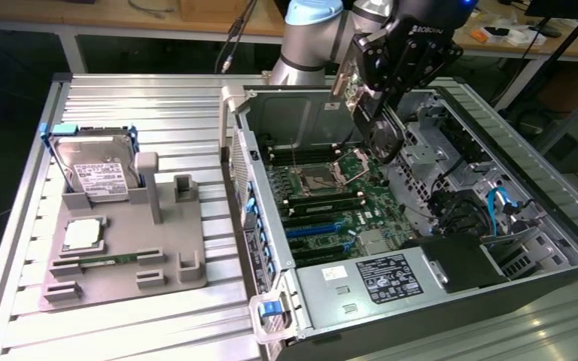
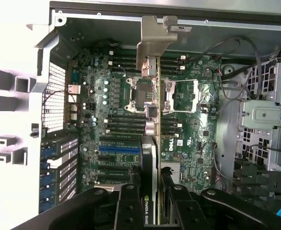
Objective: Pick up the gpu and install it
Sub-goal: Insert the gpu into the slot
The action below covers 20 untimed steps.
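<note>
Pincer: The gripper [image 2: 151, 199] is clamped on the gpu [image 2: 150, 158], one finger [image 2: 130, 203] on each flat face.
Card: Seen from the wrist, the gpu runs edge-on away from the fingers, with its silver bracket [image 2: 156, 40] at the far end.
Why held so: Gripping the faces leaves the card's long connector edge free, which looks like a hold chosen for pressing it into a slot.
Position: In the exterior view the gripper [image 1: 375, 94] carries the gpu [image 1: 382, 134] inside the open case [image 1: 259, 218], above the motherboard [image 1: 339, 218] and apart from it. The card is not seated.
Below: The CPU socket [image 2: 159, 93] lies under the card's line, and the blue slot [image 2: 119, 149] sits just beside it, among dark slots.
In the way: Grey cables [image 2: 227, 48] loop near the socket, a metal drive cage [image 2: 265, 115] crowds one side, and the case walls leave little room for the bracket.
Further out: The power supply [image 1: 379, 274] fills the case's near end.
Outside the case: On the exterior view's left, a grey fixture [image 1: 118, 278] on the ribbed table [image 1: 148, 98] holds a hard drive [image 1: 96, 169], a processor [image 1: 83, 235] and a memory stick [image 1: 108, 260].
</note>
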Each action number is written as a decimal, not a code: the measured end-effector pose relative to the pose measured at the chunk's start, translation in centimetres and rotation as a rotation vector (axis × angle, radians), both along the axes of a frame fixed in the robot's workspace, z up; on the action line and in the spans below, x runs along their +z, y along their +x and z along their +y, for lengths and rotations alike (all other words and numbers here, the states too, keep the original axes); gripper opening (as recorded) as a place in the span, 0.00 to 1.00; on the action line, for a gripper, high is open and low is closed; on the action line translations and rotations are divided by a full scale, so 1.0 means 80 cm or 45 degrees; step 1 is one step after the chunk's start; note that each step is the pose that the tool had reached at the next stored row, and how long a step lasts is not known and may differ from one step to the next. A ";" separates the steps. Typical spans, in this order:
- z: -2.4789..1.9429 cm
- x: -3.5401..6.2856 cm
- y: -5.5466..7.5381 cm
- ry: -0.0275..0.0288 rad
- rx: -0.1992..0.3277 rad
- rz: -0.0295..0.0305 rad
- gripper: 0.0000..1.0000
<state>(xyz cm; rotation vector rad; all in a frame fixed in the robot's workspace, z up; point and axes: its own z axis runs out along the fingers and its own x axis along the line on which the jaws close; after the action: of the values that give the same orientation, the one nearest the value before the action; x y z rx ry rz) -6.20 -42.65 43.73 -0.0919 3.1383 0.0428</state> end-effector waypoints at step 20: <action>0.0000 -0.017 0.010 0.0034 0.340 0.0008 0.27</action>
<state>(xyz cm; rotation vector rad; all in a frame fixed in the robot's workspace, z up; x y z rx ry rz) -5.37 -42.65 42.40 -0.5098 3.1021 0.0471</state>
